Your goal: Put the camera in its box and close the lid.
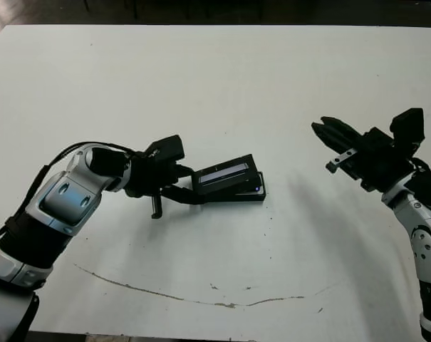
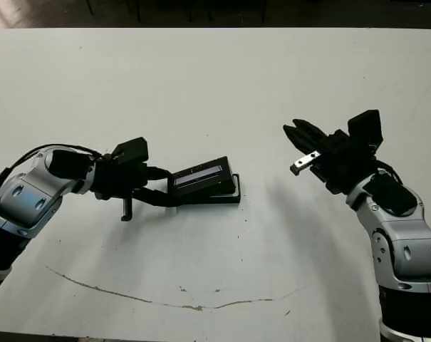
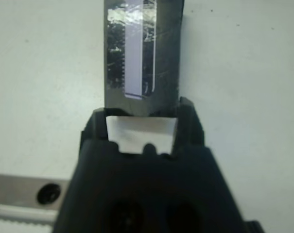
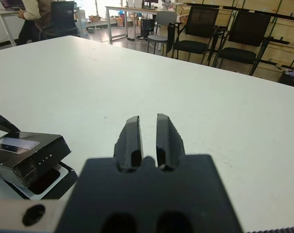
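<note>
Lid tilts over box, clamped by left pincer.

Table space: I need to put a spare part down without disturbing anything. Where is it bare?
The whole far half of the white table is bare, and so is the stretch between the box and the right gripper. It is crowded only where the left gripper holds the lid tilted over the box.

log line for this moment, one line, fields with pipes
left gripper: shut on lid, tilted over box | right gripper: shut, empty, raised apart | lid: not seated | camera: partly visible
</note>
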Motion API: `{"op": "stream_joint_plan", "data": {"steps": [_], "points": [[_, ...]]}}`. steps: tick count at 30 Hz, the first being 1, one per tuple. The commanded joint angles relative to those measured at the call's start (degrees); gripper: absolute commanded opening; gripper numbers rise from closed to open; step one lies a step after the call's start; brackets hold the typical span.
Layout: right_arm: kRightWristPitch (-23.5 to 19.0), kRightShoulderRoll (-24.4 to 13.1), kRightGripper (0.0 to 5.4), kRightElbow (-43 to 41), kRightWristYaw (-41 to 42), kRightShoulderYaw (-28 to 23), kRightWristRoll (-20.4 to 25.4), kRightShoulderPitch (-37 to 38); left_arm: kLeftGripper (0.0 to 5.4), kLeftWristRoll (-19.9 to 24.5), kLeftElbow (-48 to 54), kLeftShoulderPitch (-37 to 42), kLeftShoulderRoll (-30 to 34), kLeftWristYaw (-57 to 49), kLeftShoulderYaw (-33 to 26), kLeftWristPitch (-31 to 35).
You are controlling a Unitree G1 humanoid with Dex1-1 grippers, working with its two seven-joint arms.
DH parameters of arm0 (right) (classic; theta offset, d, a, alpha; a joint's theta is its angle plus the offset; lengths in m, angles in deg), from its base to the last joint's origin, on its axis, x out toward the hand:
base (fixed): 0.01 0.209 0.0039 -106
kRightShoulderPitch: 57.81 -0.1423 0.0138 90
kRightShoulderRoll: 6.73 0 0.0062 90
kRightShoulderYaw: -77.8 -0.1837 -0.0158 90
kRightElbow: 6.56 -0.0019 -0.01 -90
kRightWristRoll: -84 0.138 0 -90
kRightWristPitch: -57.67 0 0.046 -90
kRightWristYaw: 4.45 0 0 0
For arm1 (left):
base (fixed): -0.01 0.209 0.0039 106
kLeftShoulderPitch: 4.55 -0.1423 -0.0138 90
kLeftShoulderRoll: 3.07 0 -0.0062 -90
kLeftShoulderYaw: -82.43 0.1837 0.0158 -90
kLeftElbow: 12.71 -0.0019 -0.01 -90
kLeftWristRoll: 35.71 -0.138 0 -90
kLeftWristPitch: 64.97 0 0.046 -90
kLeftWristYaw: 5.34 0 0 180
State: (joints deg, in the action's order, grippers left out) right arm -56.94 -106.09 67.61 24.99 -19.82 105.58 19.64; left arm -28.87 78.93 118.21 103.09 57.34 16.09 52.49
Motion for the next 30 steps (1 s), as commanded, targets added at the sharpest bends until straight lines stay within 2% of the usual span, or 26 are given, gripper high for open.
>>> {"op": "stream_joint_plan", "data": {"steps": [1, 12, 19, 24, 30], "points": [[-0.48, -0.61, 0.00, 0.50, 0.21, -0.18, 0.01, 0.44, 0.57, 0.13, -0.17, -0.05, -0.54, 2.96, 2.79, 1.49], [-1.04, -1.08, 0.00, -0.06, 0.19, -0.60, 0.29, 0.86, 0.57, -4.13, -2.23, 3.80, -3.04, 2.55, 7.57, 1.60], [-1.01, -0.86, 0.00, 0.24, 0.23, -0.62, 0.62, 0.78, 0.57, -5.91, -1.84, 4.31, -4.52, 2.05, 8.69, 0.68], [-0.93, -0.68, 0.00, 0.36, 0.29, -0.57, 0.74, 0.79, 0.57, -6.35, -1.30, 4.87, -5.55, 2.16, 9.14, 3.24], [-0.61, -1.16, 0.00, -0.31, 0.10, -0.37, -0.16, 1.22, 0.57, -8.52, -0.20, 4.85, -5.28, 1.97, 10.17, 1.72]]}}
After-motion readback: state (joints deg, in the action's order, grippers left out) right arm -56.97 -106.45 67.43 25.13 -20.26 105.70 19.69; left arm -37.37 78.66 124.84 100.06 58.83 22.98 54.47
